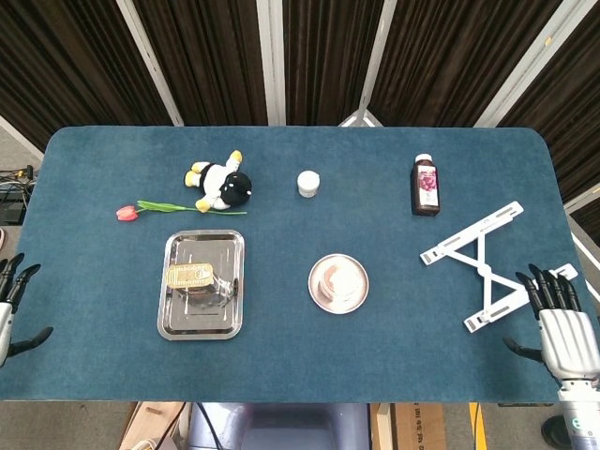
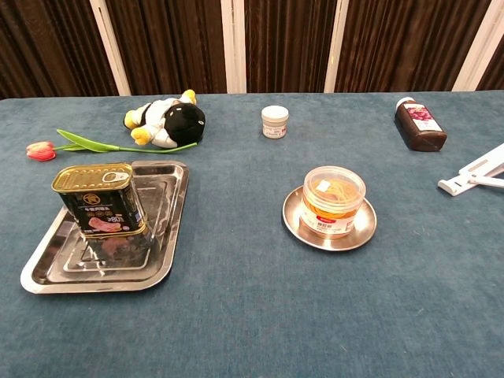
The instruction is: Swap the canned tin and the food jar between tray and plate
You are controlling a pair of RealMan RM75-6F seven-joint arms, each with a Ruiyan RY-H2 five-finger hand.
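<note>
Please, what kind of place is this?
Probably a robot test room: a blue table before dark curtains, robot hands at its edges, and unrelated props like a plush toy.

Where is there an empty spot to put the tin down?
Bare cloth lies between the tray and the plate, and along the near table edge. The back is busier: plush toy, tulip, small jar, bottle.
</note>
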